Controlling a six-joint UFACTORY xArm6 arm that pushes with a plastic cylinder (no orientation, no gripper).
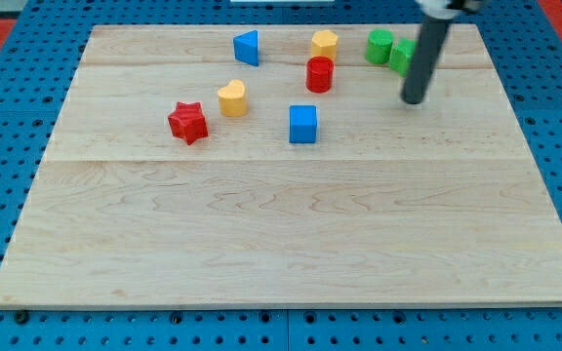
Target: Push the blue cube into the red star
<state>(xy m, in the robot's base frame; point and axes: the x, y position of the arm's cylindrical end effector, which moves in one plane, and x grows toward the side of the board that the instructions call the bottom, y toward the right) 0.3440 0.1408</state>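
Wooden worktop (291,234) gave you plenty of room, but the risks sat in the crowded upper part. Your tool (414,100) — a plain dark rod, with nothing on it to spread or pinch — stood at the view's upper right, its end down near the boards and touching no block.

The blue cube (302,124) lay well apart from it, to the view's left and a little lower. The red star (188,123) lay farther left again, at about the same height as the cube, with open wood between them.

What could have gone wrong, as I judged it:

- To shove the cube leftward you needed to get behind its right face. Coming straight across, a glancing touch on a corner could have spun the cube or sent it off line, past the star.
- The yellow heart (232,98) sat just above the path, close to the star — a cube drifting upward could have struck it first.
- The red cylinder (319,74) stood just above the cube; a high approach could have knocked it.
- Two green blocks (389,49) sat right beside the rod, one partly hidden behind it, so any careless start could have nudged them.
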